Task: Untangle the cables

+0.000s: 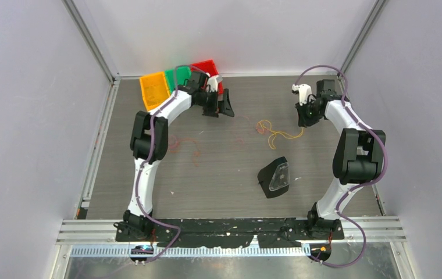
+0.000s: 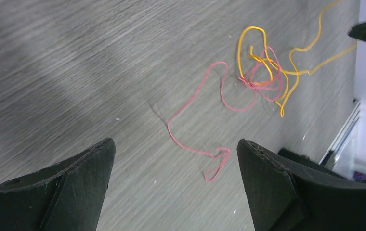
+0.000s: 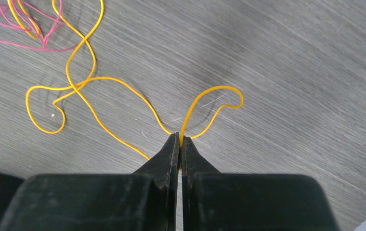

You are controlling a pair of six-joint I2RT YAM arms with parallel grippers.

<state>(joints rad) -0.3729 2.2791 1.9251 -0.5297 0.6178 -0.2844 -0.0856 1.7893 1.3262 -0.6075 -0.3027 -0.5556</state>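
Pinching the yellow wire at their very tips, the fingers of the right gripper sit pressed flat together. The strand runs out from them on both sides, a short loop one way and long curves the other way toward the pink wire.

Taking the black block on the table as the marker, the cables lie just beyond it, toward the far wall, flat on the wood-grain top. The right gripper is beyond the block and to its right, at the right end of the bunch. The left gripper is beyond the block and to its left, apart from the bunch. Its fingers are spread wide and hold nothing; the end of the pink wire lies on the table in the gap below them.

In the left wrist view that pink wire winds into a small knot with the yellow wire; which strand lies on top there I cannot tell.

An orange bin, a green bin and a red bin stand in a row well beyond the block and to its left, against the far wall, just behind the left gripper. A few faint red strands lie on the table left of the block, near the left arm.
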